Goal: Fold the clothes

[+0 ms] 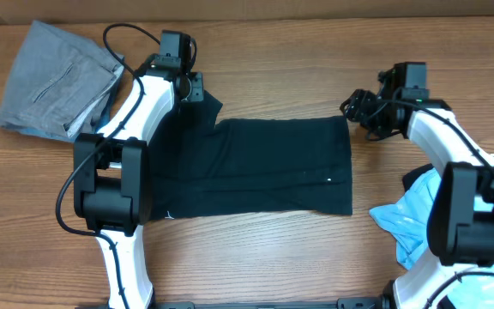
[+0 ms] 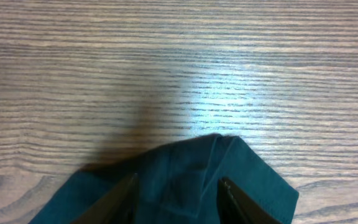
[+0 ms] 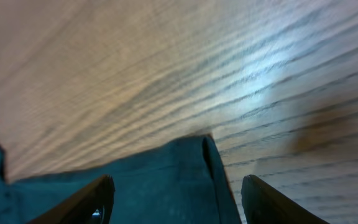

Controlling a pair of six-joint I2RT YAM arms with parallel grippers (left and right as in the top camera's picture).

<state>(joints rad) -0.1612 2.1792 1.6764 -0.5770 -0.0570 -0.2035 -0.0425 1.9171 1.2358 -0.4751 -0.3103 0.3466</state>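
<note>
The black T-shirt (image 1: 264, 167) lies flat across the middle of the table, with a small white mark (image 1: 329, 178) near its right end. My left gripper (image 1: 192, 91) is over the shirt's far left corner. In the left wrist view its fingers (image 2: 179, 194) are apart, with a bunched fold of the dark cloth (image 2: 185, 168) lying between them. My right gripper (image 1: 356, 110) is at the shirt's far right corner. In the right wrist view its fingers (image 3: 174, 199) are wide open over the hemmed corner (image 3: 185, 174).
A folded grey garment (image 1: 54, 77) lies at the far left. A crumpled light blue garment (image 1: 406, 219) lies at the right, partly under my right arm. Bare wood table (image 1: 298, 77) lies beyond the shirt.
</note>
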